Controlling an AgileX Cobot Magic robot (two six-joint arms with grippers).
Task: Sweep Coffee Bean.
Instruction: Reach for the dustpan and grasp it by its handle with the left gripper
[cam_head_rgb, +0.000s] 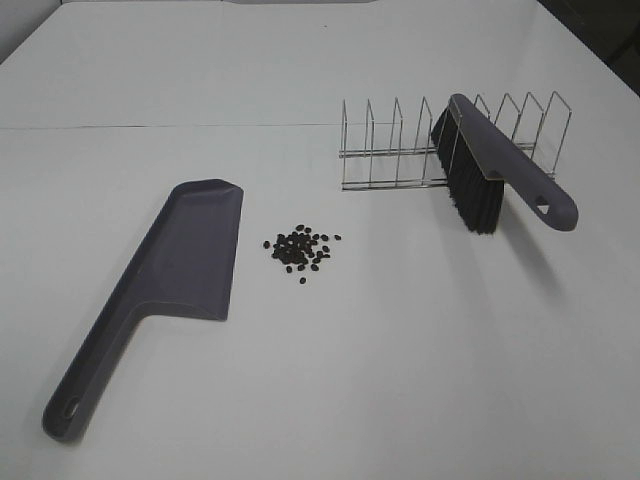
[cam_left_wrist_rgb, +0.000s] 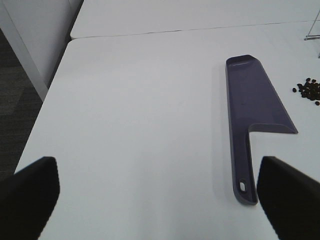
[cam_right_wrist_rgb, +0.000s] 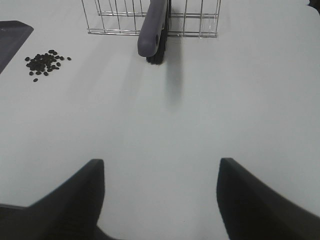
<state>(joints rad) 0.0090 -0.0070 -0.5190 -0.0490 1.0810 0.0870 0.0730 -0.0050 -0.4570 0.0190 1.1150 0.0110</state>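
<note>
The coffee bean (cam_head_rgb: 301, 249) lot is a loose, flat cluster of tiny dark brown-black ovals. It is dense at the core, with a few strays around the rim. It lies on the white table (cam_head_rgb: 400, 380), well in from both the left and right edges. The grey-purple dustpan (cam_head_rgb: 185, 255) lies flat just beside it toward the left edge, not touching. Toward the right edge, a brush (cam_head_rgb: 500, 165) leans in a wire rack (cam_head_rgb: 385, 150), bristles down. The left gripper (cam_left_wrist_rgb: 157, 172) and the right gripper (cam_right_wrist_rgb: 160, 170) hover over bare table, the left wide open, the right part open, grasping nothing.
</note>
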